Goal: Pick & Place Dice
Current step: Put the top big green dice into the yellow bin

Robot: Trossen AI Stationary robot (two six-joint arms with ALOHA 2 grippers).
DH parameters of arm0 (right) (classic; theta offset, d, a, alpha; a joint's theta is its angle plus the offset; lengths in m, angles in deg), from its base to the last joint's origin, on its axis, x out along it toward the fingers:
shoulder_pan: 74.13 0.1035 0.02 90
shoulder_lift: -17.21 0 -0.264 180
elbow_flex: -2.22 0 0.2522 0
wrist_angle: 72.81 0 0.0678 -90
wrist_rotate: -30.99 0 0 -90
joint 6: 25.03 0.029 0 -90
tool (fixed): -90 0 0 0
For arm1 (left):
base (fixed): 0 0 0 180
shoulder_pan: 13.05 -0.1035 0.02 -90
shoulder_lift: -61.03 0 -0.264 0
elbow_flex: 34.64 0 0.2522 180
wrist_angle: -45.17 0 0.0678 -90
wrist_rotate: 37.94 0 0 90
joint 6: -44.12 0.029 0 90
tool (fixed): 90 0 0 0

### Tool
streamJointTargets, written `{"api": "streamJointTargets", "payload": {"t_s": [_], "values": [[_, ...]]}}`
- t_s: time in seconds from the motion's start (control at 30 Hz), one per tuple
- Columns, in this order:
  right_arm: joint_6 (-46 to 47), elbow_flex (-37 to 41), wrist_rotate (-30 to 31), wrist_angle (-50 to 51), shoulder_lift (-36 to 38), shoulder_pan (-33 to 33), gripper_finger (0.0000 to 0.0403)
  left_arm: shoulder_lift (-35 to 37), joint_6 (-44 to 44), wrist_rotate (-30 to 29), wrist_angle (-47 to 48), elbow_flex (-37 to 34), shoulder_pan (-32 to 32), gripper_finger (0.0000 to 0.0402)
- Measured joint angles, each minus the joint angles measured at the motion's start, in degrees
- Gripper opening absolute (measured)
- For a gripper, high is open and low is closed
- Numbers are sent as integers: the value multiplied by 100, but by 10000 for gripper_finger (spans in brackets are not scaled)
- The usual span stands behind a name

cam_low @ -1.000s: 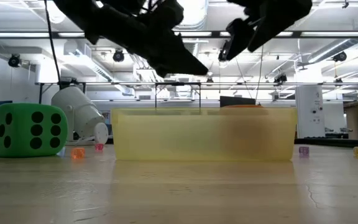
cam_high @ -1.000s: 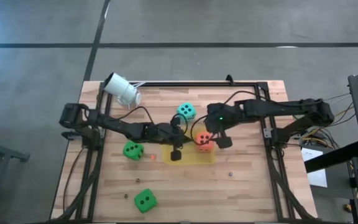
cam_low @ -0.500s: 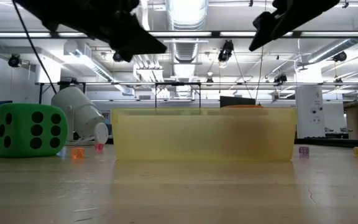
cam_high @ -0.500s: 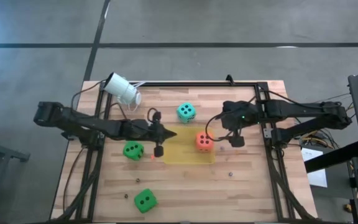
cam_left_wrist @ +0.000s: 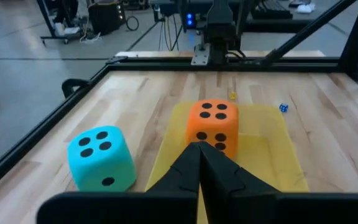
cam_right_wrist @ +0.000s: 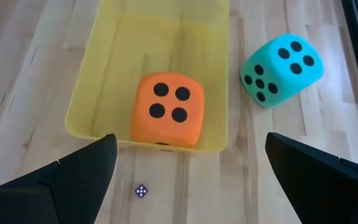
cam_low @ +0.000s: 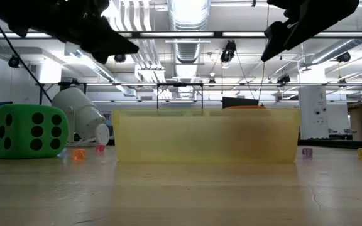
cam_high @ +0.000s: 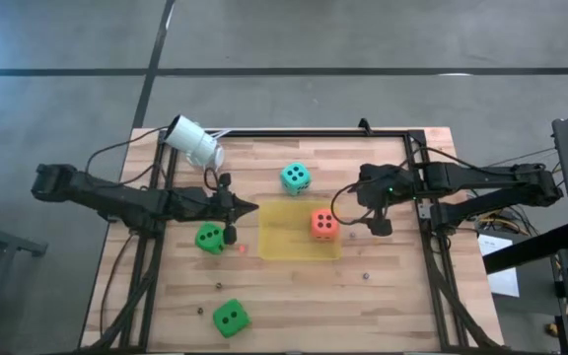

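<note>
The orange-red die lies inside the yellow tray, resting on its floor. The teal die sits on the table beyond the tray. One green die rests left of the tray, another near the front edge. My left gripper hovers shut above the table just left of the tray, its tips pointing at the orange-red die. My right gripper hangs open above the table right of the tray, looking down on the orange-red die and the teal die.
A white cylinder-shaped camera lies at the table's far left. Tiny coloured dice lie scattered on the wood, such as one near the tray. A black frame rail runs along the far edge.
My left gripper has drawn back from over the tray toward the table's left edge, staying shut. My right gripper has pulled away from the orange-red die toward the right edge, staying open. The die has kept its place in the tray.
</note>
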Motion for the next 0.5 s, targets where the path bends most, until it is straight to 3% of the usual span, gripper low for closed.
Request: {"api": "streamJointTargets", "payload": {"t_s": [0.27, 0.5], "values": [[-32, -4, -11, -111, -4, 0, 400, 109, 28, 2, 134, -14, 0, 8], [-32, -4, -11, -109, -4, 0, 400, 626, 54, 2, 288, -203, 0, 8]]}}
